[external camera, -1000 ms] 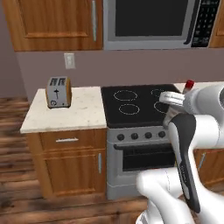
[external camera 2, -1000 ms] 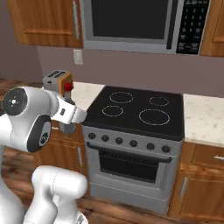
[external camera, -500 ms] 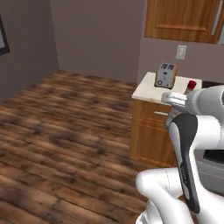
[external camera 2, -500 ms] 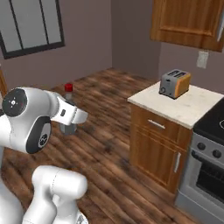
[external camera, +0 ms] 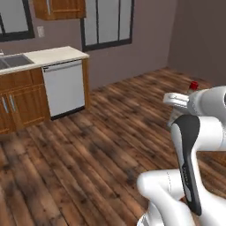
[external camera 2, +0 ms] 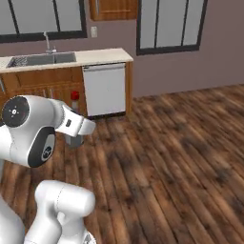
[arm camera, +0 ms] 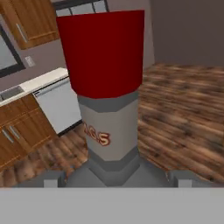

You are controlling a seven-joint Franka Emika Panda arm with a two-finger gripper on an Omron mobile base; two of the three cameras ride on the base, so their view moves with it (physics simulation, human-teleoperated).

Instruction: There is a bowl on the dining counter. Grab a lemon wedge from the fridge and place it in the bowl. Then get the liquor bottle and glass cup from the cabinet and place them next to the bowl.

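My gripper (arm camera: 112,178) is shut on the liquor bottle (arm camera: 109,127), a grey bottle with a red cap (arm camera: 103,52) that stands upright and very close in the hand view. From the left base view its red cap (external camera: 193,85) peeks over the hand (external camera: 177,99) at the right edge. The right base view has the bottle (external camera 2: 74,138) held at the arm's hand, over the wooden floor. The bowl, the dining counter, the fridge, the lemon wedge and the glass cup are out of view.
A beige counter (external camera: 53,55) with a sink (external camera 2: 40,59) and a white dishwasher (external camera 2: 105,88) runs along the far wall under dark-framed windows (external camera 2: 169,24). Wooden base cabinets (external camera: 20,106) stand left of the dishwasher. Open plank floor (external camera: 110,145) lies ahead.
The whole picture has swept from the stove, past the toaster counter, to the sink counter and windows: the base has turned. The bottle stays in my gripper.
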